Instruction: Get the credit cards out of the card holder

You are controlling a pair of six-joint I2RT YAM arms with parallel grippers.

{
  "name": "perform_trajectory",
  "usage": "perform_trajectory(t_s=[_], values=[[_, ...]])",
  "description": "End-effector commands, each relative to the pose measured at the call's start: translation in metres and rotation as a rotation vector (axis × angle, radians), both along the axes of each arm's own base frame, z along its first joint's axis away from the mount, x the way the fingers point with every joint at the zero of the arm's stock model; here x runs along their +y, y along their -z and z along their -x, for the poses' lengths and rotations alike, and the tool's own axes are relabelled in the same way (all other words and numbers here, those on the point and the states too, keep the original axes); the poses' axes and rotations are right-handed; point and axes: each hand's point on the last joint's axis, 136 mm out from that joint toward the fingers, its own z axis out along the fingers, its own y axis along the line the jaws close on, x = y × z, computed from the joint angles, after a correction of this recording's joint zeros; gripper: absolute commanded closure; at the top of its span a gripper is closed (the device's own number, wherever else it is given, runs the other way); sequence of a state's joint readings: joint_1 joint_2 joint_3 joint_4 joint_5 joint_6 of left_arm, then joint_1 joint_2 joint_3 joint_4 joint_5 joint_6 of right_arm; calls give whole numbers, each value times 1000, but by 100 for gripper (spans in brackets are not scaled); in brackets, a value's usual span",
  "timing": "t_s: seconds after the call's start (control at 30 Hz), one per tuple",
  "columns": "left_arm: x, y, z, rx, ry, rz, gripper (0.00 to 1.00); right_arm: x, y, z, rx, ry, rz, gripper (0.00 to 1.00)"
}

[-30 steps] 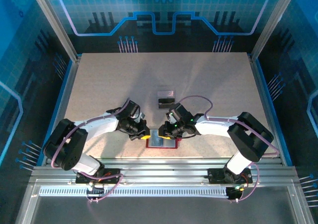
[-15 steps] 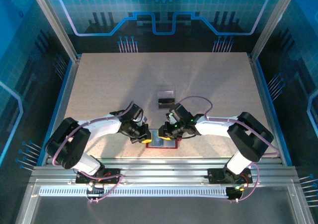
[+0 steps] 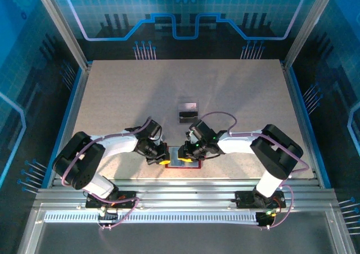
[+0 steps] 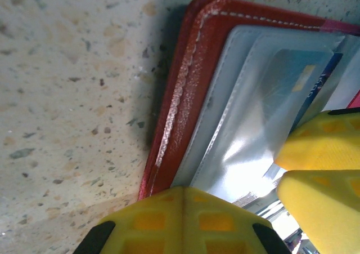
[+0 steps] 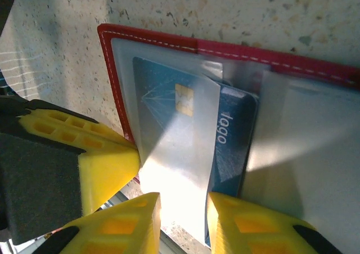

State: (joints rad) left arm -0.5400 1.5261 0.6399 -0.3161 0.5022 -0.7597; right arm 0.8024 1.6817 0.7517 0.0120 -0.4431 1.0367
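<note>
Two hands crowd the holder (image 3: 183, 160) at the bench's (image 3: 112, 96) near edge, middle. Left hand (image 4: 183, 220) is shut, pressing its left border. Right hand (image 5: 184, 220) has its fingers slightly apart over the blue card (image 5: 230, 136). My guess at the risk: it pinches the clear sleeve too and drags everything.

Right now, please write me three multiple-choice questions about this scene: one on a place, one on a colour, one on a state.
1. Where does the card holder lie?
A. at the table's far edge
B. between the left hand and right hand
C. on the metal rail

2. What colour is the chip card in its pocket?
A. orange
B. green
C. blue

3. How is the holder?
A. open, pockets up
B. folded shut
C. standing on edge

Answers: 1 B, the hands flank it; 2 C, the right wrist view shows blue; 3 A, its clear pockets face the cameras.
</note>
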Motion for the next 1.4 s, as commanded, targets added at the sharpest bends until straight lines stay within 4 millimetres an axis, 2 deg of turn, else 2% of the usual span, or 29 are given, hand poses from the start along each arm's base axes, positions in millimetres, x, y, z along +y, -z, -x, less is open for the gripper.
perform_trajectory(t_s=[0.0,0.17,0.5,0.77,0.97,1.37], values=[[6,9,6,18,2,-38,96,-3,10,11,35,-14,27,72],[6,8,5,16,-1,-37,96,-14,11,5,-4,-6,102,72],[5,3,3,4,-1,-32,96,-11,-3,-2,-39,1,69,72],[-2,-19,-10,-47,-9,-2,96,-11,-16,-5,-67,24,30,72],[-10,-30,-20,-72,-8,23,96,-14,-15,-5,-69,33,34,72],[-10,-9,-21,-34,29,-15,96,-22,-10,-8,-52,45,36,70]])
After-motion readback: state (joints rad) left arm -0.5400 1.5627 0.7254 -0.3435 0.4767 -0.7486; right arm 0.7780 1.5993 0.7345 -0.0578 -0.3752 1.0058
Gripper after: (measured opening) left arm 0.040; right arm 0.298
